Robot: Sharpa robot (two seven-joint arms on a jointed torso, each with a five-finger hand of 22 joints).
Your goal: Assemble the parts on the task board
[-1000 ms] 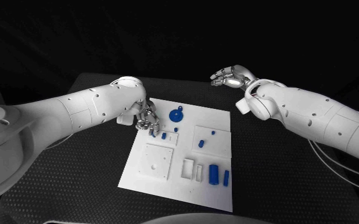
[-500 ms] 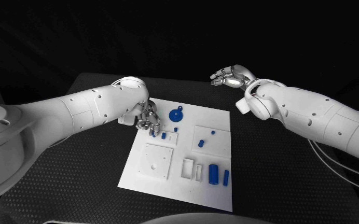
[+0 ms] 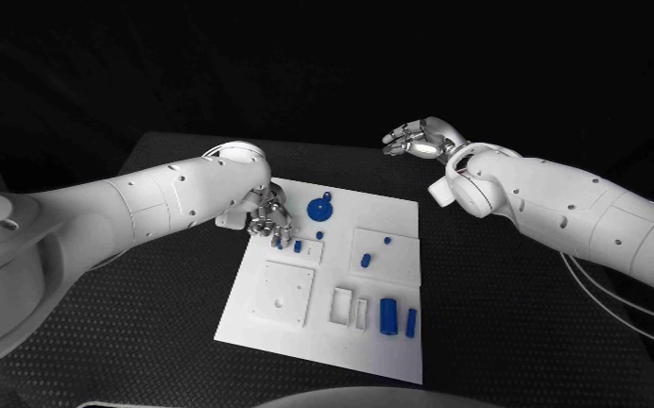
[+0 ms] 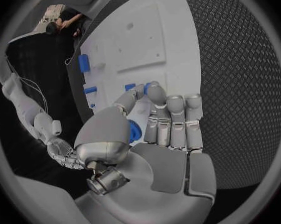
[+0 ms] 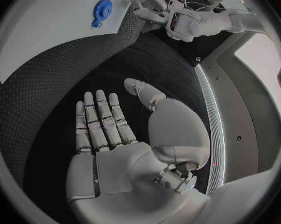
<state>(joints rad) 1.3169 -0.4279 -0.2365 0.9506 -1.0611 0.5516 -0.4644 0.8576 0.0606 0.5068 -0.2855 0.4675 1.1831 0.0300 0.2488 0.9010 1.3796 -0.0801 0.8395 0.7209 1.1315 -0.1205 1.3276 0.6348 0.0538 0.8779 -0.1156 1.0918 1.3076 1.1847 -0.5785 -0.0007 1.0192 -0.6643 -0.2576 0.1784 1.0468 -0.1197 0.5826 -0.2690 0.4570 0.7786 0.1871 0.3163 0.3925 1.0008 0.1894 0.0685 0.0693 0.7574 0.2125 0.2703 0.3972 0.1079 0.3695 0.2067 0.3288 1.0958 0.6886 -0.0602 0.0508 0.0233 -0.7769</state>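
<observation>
The white task board (image 3: 273, 318) lies in the middle of the table. A blue gear (image 3: 320, 208) sits near its far edge, and several small blue parts lie on it, such as a peg (image 3: 299, 246) and a longer piece (image 3: 388, 312). My left hand (image 3: 267, 220) hovers low over the board's far left corner, fingers curled and pointing down beside the peg, holding nothing. In the left wrist view its fingertips (image 4: 156, 90) reach close to a small blue part (image 4: 130, 86), and the thumb partly hides a round blue piece (image 4: 135, 131). My right hand (image 3: 421, 137) is raised beyond the board, empty, fingers close together.
The board rests on a black textured table (image 3: 518, 304) with free room on both sides. The right wrist view shows the board's corner (image 5: 47, 35) with the gear (image 5: 103, 8) on it, and my left hand (image 5: 147, 2) further off.
</observation>
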